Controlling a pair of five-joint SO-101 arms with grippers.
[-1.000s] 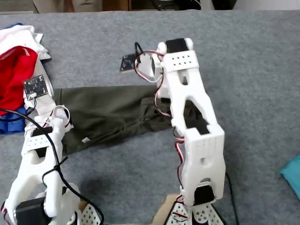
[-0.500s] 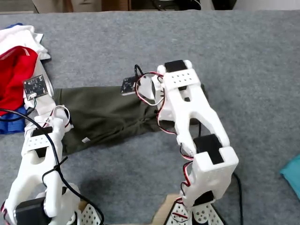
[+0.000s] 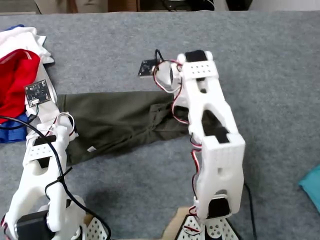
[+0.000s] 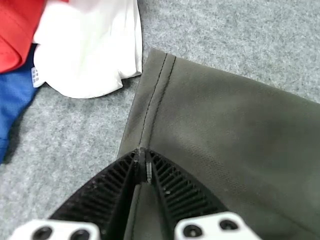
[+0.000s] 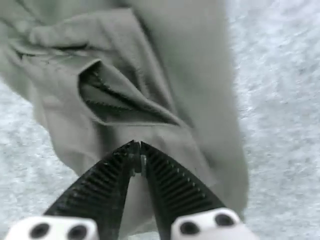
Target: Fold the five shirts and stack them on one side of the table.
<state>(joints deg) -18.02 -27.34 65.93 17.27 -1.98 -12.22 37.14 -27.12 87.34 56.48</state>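
Grey table [image 3: 270,65]; wrist views: left gripper [image 4: 144,167], right gripper [image 5: 138,159] both clamped on olive shirt [image 4: 225,130]; high view: red shirt [image 3: 15,82].

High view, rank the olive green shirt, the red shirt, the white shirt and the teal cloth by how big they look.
1. Olive green shirt, spread out, clearly largest.
2. Red shirt, bunched.
3. White shirt, partly under the red one, so their order is unsure.
4. Teal cloth, cut off at the picture's edge.

The left arm [image 3: 40,165] leans forward and low at the near left, its left gripper [image 4: 144,167] pinched together. The right arm [image 3: 212,130] extends farther out, its right gripper [image 5: 138,159] likewise clamped tight.
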